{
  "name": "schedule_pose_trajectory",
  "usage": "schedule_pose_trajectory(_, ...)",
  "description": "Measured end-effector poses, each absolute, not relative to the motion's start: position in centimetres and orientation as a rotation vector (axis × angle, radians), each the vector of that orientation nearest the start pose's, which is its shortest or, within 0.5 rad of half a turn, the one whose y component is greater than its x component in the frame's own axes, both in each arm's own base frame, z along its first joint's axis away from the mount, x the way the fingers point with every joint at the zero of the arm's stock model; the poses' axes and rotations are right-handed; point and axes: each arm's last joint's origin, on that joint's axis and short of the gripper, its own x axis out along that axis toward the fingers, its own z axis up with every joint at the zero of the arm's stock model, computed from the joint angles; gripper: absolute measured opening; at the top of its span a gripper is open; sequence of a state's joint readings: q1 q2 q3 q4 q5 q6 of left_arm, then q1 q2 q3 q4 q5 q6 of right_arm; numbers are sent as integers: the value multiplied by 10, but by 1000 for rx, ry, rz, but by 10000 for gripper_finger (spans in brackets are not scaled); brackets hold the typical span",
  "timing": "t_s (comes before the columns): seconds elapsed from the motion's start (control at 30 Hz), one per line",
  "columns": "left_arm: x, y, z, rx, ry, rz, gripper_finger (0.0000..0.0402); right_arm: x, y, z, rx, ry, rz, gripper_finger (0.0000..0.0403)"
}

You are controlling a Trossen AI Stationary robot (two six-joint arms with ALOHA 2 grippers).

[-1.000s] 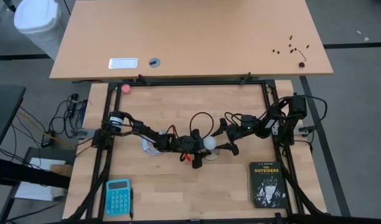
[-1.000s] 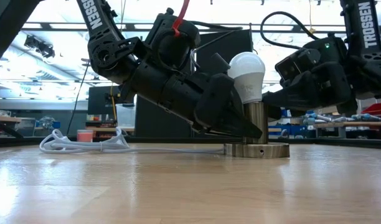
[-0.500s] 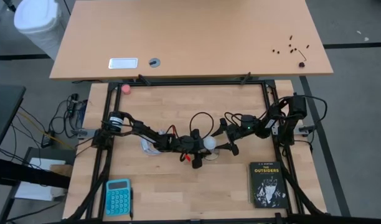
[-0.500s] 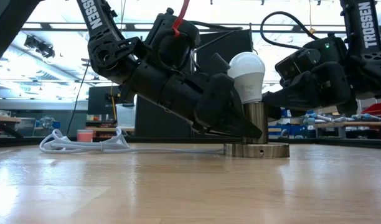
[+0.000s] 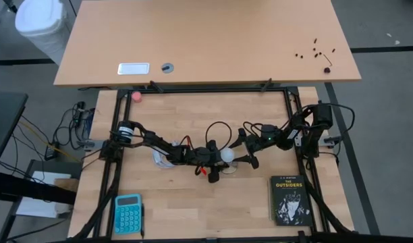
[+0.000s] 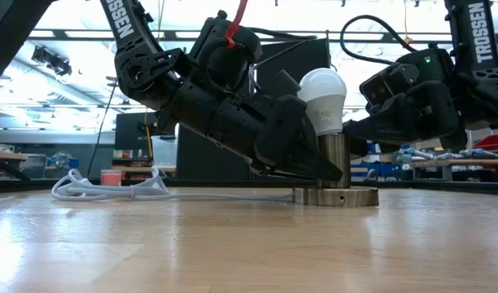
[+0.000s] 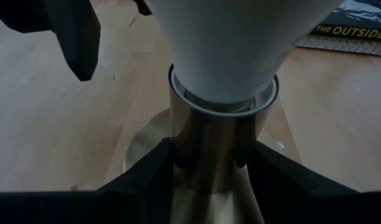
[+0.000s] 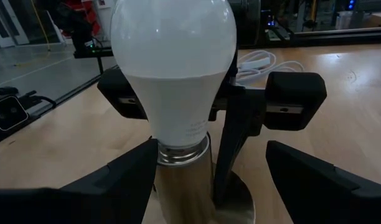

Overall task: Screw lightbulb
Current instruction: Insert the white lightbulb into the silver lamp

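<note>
Left hand (image 7: 209, 171) grips the socket (image 7: 212, 140) under the lightbulb (image 8: 173, 68); right hand (image 8: 209, 180) stands wide, seemingly apart.

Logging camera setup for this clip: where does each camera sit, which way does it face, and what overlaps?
High: overhead, straight down; both arms meet at the lightbulb.
Low: table height, level across; both arms flank the socket.
Left wrist: on the left arm; left gripper clamps the socket post.
Right wrist: on the right arm; right gripper open, straddling the bulb's base.
All four views share the lightbulb.
</note>
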State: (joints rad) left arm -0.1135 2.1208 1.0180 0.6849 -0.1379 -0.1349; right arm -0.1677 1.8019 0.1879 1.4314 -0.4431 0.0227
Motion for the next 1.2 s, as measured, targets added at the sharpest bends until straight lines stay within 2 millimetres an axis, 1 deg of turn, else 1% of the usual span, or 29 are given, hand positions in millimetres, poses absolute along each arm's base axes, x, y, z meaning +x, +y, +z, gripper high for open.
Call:
schedule_pose_trajectory(0.6, 408, -42, 98, -81, 414, 53, 188, 221, -26, 95, 152, 200, 258, 309)
schedule_pose_trajectory(1.07, 408, -42, 98, -81, 412, 53, 188, 221, -25, 95, 152, 199, 259, 309)
schedule_pose_trajectory(1.2, 408, -42, 98, -80, 413, 53, 188, 221, -23, 95, 142, 198, 268, 309)
